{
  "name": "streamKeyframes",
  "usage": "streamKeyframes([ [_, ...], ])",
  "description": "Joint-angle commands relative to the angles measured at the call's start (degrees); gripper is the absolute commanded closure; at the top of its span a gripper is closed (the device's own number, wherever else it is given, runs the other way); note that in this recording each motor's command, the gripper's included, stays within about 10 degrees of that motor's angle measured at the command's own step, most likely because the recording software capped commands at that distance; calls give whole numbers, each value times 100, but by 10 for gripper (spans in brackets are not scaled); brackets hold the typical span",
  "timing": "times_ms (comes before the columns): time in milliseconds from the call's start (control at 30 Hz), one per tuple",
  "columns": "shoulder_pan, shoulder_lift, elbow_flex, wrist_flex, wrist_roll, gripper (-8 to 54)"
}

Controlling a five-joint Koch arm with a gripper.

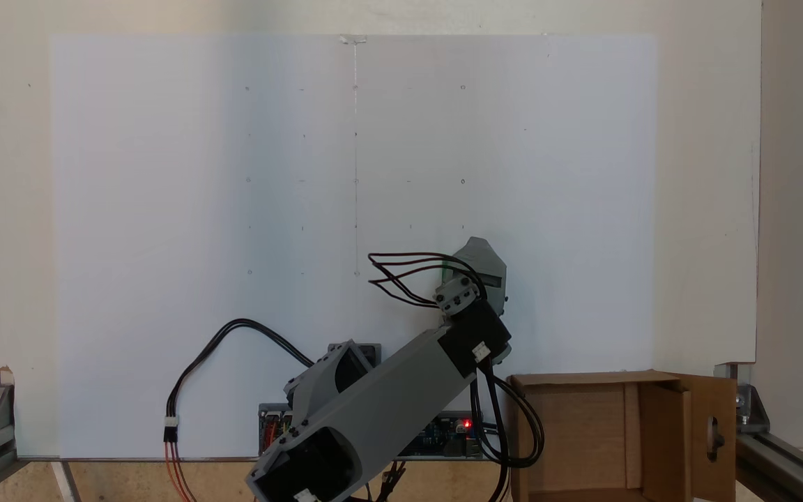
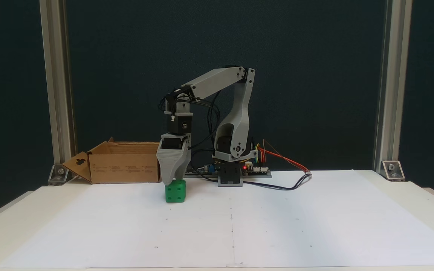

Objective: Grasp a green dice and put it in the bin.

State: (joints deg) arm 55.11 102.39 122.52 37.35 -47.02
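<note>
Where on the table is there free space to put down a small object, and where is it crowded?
The white paper is bare in front of the green dice and to the right of it in the front fixed view, up to the table edges. It is crowded at the back: the gripper over the dice, the arm base with cables, and the cardboard box.

white paper sheet [image 2: 277,222], aluminium frame posts [image 2: 384,86], dark backdrop [image 2: 315,56], circuit board [image 2: 256,170]

One fixed view looks straight down on the desk [image 1: 4,209]. Another faces the arm [image 2: 236,124] from the front, level, farther back. Both share arm, paper [image 1: 164,209] and box [image 1: 583,432].
</note>
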Motion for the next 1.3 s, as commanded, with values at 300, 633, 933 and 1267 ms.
streamKeyframes([
  [300,97,149,-70,-193,-413,-11],
  [633,62,158,44,-457,-703,-17],
  [933,97,211,237,-35,-1187,-18],
  [1267,0,237,237,-88,-1160,-1],
])
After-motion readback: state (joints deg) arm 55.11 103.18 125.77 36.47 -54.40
